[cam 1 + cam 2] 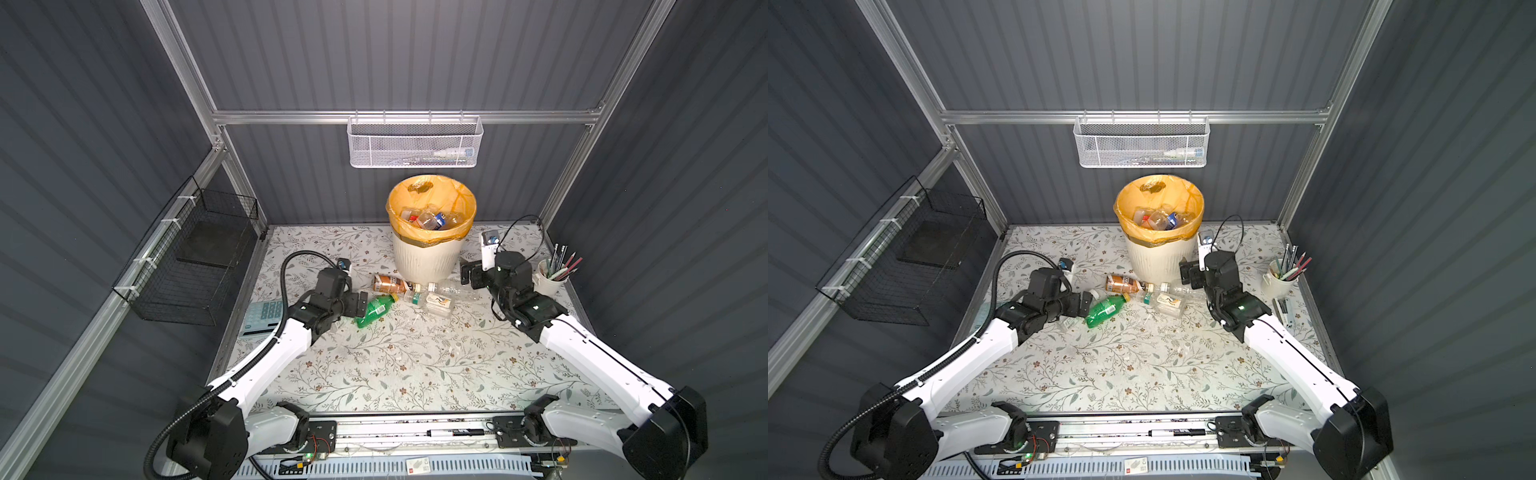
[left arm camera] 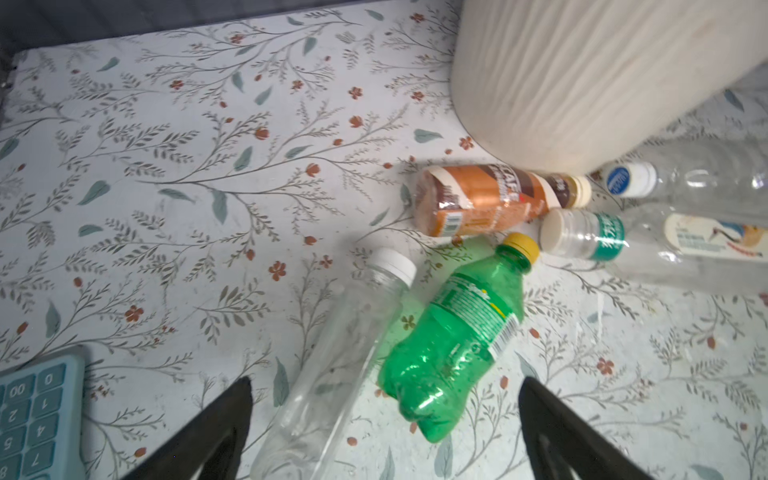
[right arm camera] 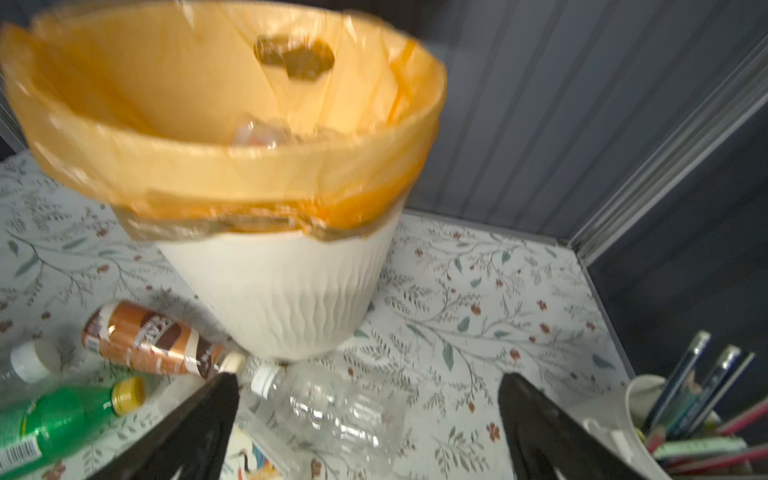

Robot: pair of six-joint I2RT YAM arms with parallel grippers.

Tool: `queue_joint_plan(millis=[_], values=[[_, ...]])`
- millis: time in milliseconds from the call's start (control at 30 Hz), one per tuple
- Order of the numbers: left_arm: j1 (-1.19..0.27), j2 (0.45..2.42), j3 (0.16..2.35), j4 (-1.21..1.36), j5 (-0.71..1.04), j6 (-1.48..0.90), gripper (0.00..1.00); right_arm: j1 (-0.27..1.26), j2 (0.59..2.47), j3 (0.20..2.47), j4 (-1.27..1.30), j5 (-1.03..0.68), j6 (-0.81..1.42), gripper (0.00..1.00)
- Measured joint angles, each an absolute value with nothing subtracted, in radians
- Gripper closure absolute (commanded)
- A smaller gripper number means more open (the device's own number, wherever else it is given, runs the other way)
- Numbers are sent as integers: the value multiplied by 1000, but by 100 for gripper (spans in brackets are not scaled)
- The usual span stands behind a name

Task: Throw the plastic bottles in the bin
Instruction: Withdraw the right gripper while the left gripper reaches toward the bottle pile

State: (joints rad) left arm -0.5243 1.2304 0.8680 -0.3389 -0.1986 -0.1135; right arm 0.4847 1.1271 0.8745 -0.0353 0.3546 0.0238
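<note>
The left end effector [image 2: 385, 384], jaws apart, frames the base of the green yellow-capped plastic bottle [image 2: 457, 332]. The right end effector [image 3: 368, 378], jaws apart, hangs at 3 o'clock of the cream ribbed orange-lined bin [image 1: 428, 259].

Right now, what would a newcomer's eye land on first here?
The bin with its orange liner stands at the back middle of the table, with several bottles inside. In front of it, a green bottle lies with a brown bottle and clear bottles. The open left claw is right at the green one.
</note>
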Motion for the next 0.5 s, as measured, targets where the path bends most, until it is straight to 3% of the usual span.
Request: queue_joint_plan(millis=[267,500], values=[[-732,1427,982,-434,-317,-29,1,445,1021,699,-8,382,170,1],[-802,1570,1045,-488,-353,28,4,406,979,612,-8,385,260,1]])
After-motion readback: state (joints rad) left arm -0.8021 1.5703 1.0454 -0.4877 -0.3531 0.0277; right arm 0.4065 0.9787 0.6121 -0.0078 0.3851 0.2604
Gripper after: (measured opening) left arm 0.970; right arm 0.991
